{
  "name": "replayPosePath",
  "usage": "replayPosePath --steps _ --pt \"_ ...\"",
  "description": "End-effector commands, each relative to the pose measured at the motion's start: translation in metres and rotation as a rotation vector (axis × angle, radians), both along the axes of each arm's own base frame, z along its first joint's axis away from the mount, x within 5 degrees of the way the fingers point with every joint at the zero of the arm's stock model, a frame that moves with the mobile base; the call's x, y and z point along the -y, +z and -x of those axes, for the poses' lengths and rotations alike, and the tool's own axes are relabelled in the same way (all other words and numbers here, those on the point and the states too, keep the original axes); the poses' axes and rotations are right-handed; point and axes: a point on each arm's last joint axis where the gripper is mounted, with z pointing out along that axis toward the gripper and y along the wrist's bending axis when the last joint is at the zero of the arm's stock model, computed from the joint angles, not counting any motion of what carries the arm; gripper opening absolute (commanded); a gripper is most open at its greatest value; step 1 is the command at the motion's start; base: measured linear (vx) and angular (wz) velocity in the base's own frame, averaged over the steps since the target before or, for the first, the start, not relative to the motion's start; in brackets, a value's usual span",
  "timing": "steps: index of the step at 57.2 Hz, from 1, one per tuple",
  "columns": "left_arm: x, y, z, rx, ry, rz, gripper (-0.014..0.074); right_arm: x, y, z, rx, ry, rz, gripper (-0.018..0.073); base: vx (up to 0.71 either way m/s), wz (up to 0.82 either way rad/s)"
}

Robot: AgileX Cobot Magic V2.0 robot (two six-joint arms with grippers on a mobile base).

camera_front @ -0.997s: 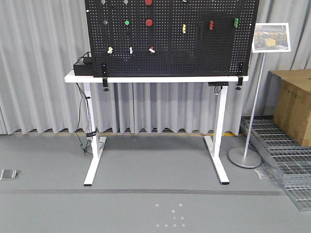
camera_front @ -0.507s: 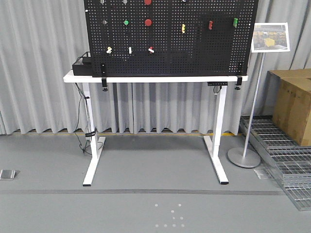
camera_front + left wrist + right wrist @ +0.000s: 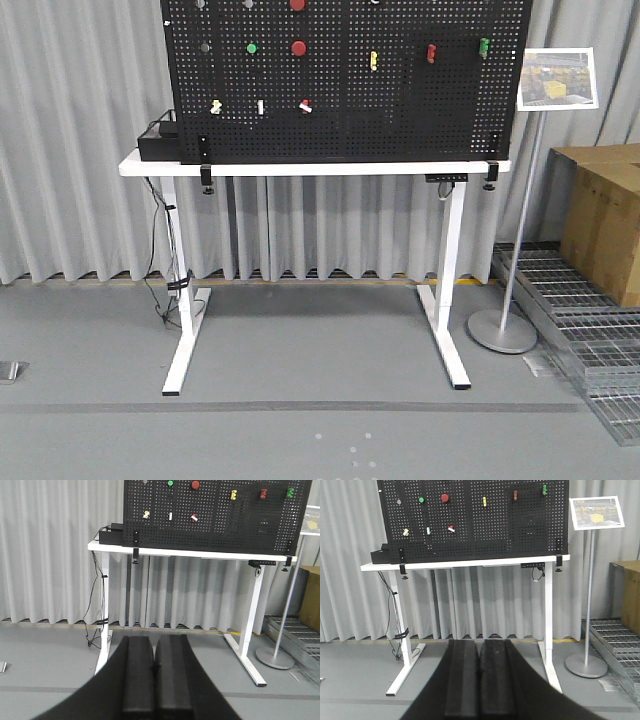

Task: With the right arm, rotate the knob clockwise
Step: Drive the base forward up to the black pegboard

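Well, we see both arms held back from the work, far from the black pegboard that stands upright on the white table. On our left gripper the two dark fingers lie pressed together with nothing between them. Our right gripper looks the same: its fingers meet along a thin seam and grip nothing.

The round red knob sits high on the pegboard, left of centre, with a small green button just beside it on the left. Further right along the same upper band we find a yellow piece, a small red piece and a green piece. Lower down, three small pale pieces hang in a row. From this range we cannot tell how the knob is turned.

A black box rests on the table's left end, touching the board's edge. To the right stand a sign on a pole, a cardboard box and metal grates on the grey floor. Grey curtains hang behind everything.
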Motion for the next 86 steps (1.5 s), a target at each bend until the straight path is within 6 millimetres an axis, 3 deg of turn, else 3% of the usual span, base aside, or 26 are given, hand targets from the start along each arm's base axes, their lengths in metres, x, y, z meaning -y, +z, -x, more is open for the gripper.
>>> replayPosePath --steps 1,41,86 --pt "-0.0010 0.0030 -0.0001 0.068 0.011 0.016 -0.0006 0.0001 0.0059 0.0013 0.085 -0.004 0.006 -0.0009 0.17 0.03" --pt "-0.0010 0.0030 -0.0001 0.068 0.011 0.016 -0.0006 0.0001 0.0059 0.0013 0.085 -0.004 0.006 -0.0009 0.22 -0.05" --pt "-0.0010 0.0030 -0.0001 0.068 0.011 0.016 -0.0006 0.0001 0.0059 0.0013 0.085 -0.004 0.006 -0.0009 0.41 0.07"
